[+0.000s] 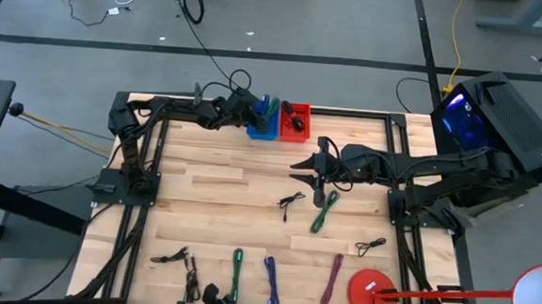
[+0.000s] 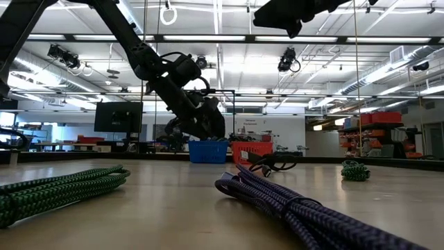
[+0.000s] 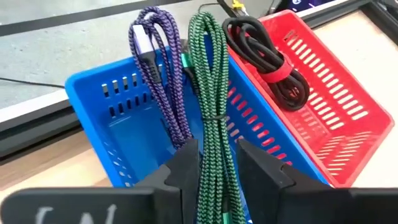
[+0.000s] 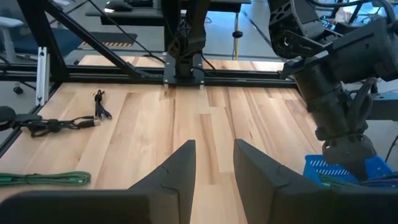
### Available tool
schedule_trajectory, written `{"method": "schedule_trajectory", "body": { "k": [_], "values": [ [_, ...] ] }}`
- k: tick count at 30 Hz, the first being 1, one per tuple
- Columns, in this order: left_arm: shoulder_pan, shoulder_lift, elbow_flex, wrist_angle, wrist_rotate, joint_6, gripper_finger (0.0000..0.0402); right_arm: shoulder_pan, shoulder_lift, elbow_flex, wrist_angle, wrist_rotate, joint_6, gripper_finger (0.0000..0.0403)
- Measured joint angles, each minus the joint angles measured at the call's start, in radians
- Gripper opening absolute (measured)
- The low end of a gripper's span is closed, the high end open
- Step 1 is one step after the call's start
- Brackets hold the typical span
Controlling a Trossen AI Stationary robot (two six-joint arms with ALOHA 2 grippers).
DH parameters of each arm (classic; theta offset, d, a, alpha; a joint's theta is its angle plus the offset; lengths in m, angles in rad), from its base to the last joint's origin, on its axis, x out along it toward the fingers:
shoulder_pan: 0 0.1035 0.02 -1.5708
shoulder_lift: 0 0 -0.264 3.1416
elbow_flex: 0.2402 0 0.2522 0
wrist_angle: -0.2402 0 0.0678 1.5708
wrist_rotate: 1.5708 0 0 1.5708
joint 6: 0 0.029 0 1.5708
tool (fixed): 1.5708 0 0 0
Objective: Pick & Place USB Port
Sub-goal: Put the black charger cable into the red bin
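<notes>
**Green cable released into the blue bin**

Here, the left gripper (image 3: 214,168) sits at the upper centre of the overhead frame, right above the blue bin (image 1: 262,125), with its fingers opening to let go of a bundled green cable (image 3: 211,124). In the left wrist view the green bundle runs up between the two dark fingers, and a purple cable (image 3: 158,74) stands just beside it, inside the blue bin. Touching the blue bin's side is the red bin (image 1: 295,121), which holds a coiled black cable (image 3: 267,56) tied with a red strap.

The right gripper (image 1: 306,166) hangs over the middle of the desk (image 1: 221,205), a little right of centre in the overhead frame, its fingers spread apart with nothing between them.

More cables lie loose on the desk: a black one (image 1: 290,203) and a green one (image 1: 324,212) near the centre, another black one (image 1: 371,245) at the right, and a row along the lower edge, among them a green one (image 1: 237,268), a blue one (image 1: 271,284) and a purple one (image 1: 332,279).
</notes>
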Motion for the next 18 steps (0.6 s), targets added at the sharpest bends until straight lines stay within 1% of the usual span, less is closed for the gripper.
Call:
{"method": "schedule_trajectory", "body": {
  "k": [4,6,8,10,13,15,16,17,18],
  "values": [
    [0.001,0.0,0.0,0.046,0.01,0.001,0.0126,0.0,-0.001,-0.011,-0.007,0.0,0.001,0.011],
    [0.001,-0.002,0.0,0.095,0.072,0.015,0.0131,0.0,-0.001,-0.033,0.005,0.0,0.004,0.011],
    [0.002,-0.015,-0.001,0.135,0.182,0.045,0.0134,0.0,-0.001,-0.064,0.025,0.0,0.018,0.011],
    [0.002,-0.041,-0.001,0.142,0.317,0.077,0.0135,0.0,-0.001,-0.095,0.029,0.0,0.046,0.011],
    [0.002,-0.097,-0.001,0.098,0.581,0.118,0.0133,0.0,-0.001,-0.137,0.028,0.0,0.089,0.011],
    [-0.007,-0.141,-0.001,0.013,0.766,0.145,0.013,0.0,-0.001,-0.155,0.027,-0.002,0.113,0.011],
    [-0.016,-0.164,0.0,-0.053,0.833,0.167,0.0129,0.0,-0.001,-0.161,0.028,-0.003,0.122,0.011],
    [-0.029,-0.191,0.0,-0.148,0.879,0.2,0.0128,0.0,-0.001,-0.167,0.028,-0.003,0.13,0.011],
    [-0.046,-0.218,0.0,-0.259,0.898,0.241,0.0127,0.0,-0.001,-0.17,0.028,-0.003,0.133,0.011]
  ]
}}
